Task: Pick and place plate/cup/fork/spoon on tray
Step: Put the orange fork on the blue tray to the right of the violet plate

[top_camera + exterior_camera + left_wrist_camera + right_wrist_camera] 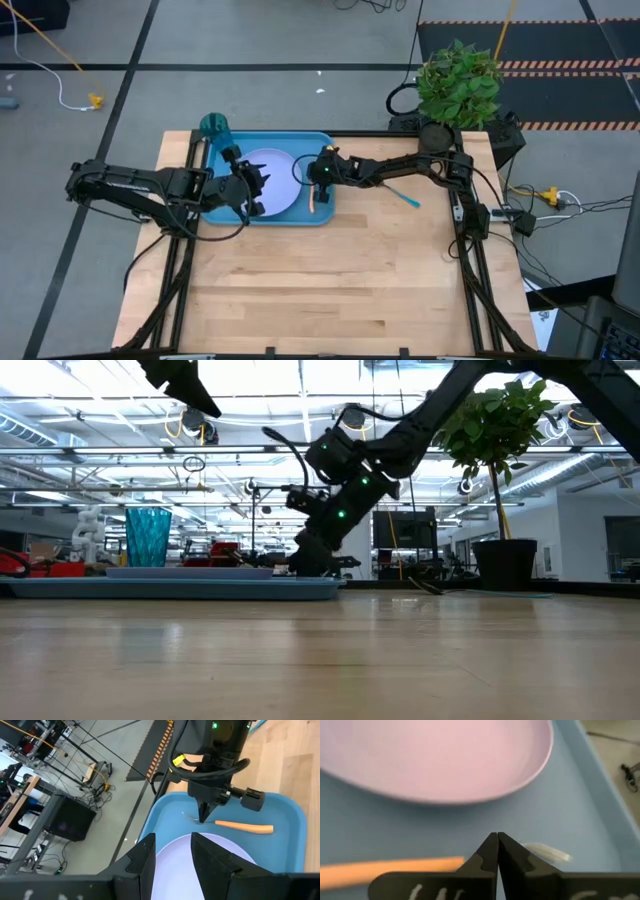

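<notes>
Right wrist view: fork (390,869) under closed fingers (487,852).

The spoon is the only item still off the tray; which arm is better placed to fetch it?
Probably the right. The spoon lies on the table beside the right arm, outside the tray. The right gripper is at the fork; the left gripper hovers over the plate, farther off.

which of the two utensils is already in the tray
The fork, with its orange handle, lies in the tray beside the plate; the blue-handled spoon lies on the table.
</notes>
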`<state>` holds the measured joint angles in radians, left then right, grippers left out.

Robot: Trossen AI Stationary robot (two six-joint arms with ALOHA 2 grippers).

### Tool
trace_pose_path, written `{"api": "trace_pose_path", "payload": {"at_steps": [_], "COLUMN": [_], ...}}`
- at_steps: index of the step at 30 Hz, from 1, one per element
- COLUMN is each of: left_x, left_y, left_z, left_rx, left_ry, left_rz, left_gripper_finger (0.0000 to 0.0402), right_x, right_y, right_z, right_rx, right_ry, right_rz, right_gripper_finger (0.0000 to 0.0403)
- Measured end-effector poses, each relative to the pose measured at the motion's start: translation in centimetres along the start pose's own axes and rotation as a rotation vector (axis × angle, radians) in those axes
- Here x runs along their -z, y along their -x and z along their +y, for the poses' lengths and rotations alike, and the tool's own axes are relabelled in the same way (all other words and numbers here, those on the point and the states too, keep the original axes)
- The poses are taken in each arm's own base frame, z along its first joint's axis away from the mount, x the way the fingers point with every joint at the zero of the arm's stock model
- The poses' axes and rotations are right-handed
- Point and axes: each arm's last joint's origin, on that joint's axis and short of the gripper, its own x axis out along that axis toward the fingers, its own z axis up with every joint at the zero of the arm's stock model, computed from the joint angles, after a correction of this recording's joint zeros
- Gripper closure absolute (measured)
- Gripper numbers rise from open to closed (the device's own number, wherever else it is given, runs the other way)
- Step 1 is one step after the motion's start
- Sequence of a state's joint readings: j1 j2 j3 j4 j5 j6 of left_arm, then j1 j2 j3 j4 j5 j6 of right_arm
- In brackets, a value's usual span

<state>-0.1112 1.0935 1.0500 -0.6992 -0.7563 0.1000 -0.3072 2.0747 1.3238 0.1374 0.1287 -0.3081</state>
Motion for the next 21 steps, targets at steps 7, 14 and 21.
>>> {"api": "trace_pose_path", "payload": {"at_steps": [7,14,21], "left_x": [0.0,0.0,0.0], "left_y": [0.0,0.0,0.0], "left_z": [0.0,0.0,0.0], "left_rx": [-0.001,-0.001,-0.001], "left_ry": [0.0,0.0,0.0], "left_rz": [0.0,0.0,0.0], "left_gripper_finger": [0.0275,0.0275,0.0275], "right_x": [-0.4,0.5,0.3], "right_y": [0.1,-0.2,-0.1], "right_z": [-1.7,-2.3,-1.9], "right_rx": [0.012,-0.018,-0.017], "right_ry": [0.025,0.002,-0.021], "right_rz": [0.057,0.101,0.098], "right_gripper_finger": [0.0403,0.0403,0.0403]}}
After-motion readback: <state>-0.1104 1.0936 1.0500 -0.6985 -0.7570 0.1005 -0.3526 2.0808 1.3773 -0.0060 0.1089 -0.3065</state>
